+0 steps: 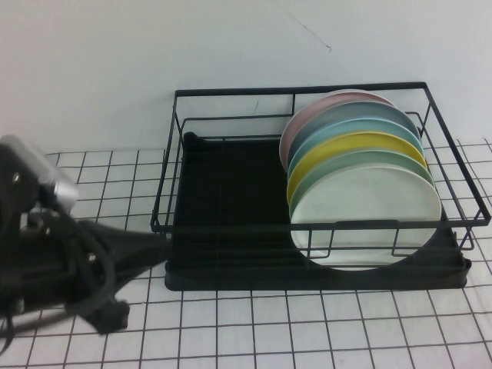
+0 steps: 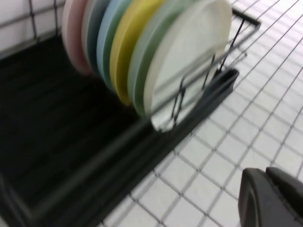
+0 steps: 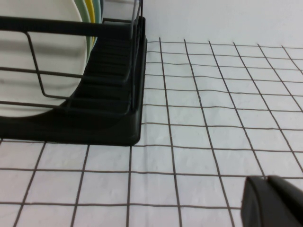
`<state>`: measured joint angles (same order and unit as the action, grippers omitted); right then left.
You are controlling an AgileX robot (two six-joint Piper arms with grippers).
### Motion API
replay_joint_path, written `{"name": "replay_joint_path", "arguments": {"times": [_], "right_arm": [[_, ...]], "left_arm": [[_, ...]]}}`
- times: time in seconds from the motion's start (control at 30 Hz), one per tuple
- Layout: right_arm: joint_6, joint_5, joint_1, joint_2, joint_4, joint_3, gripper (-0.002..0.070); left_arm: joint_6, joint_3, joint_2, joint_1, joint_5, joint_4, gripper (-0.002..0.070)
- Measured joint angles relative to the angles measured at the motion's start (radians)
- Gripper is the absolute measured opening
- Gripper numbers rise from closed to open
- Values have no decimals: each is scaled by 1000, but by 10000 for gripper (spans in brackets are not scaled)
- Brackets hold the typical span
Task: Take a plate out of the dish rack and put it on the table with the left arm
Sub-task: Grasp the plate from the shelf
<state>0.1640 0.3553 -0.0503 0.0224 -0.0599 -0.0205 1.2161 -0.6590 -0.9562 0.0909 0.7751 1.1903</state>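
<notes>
One plain white plate (image 1: 365, 215) stands upright, frontmost.

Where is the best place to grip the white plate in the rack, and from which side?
Probably its top rim, from above. The white plate stands on edge at the front of the stack in the dish rack, wires crossing its lower face. Left gripper is raised, outside the rack.
</notes>
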Motion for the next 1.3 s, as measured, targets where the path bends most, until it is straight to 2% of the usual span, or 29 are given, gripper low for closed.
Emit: {"name": "replay_joint_path", "arguments": {"times": [0.17, 0.3, 0.43, 0.57, 0.67, 0.77, 0.87, 0.97, 1.3], "right_arm": [[0, 0, 0, 0, 0, 0, -1], [0, 0, 0, 0, 0, 0, -1], [0, 0, 0, 0, 0, 0, -1], [0, 0, 0, 0, 0, 0, -1], [0, 0, 0, 0, 0, 0, -1], [0, 0, 0, 0, 0, 0, -1], [0, 0, 0, 0, 0, 0, -1], [0, 0, 0, 0, 0, 0, -1], [0, 0, 0, 0, 0, 0, -1]], "left_arm": [[155, -150, -224, 5, 18, 100, -3], [182, -277, -367, 62, 18, 100, -3], [194, -417, -491, 175, -20, 75, -3], [201, -537, -585, 296, -84, -18, 4], [205, -609, -654, 366, -92, -87, 57], [217, -668, -723, 413, -90, -109, 155], [242, -717, -781, 427, -97, -127, 266], [259, -746, -830, 429, -115, -135, 340], [271, -762, -889, 438, -139, -133, 364]]}}
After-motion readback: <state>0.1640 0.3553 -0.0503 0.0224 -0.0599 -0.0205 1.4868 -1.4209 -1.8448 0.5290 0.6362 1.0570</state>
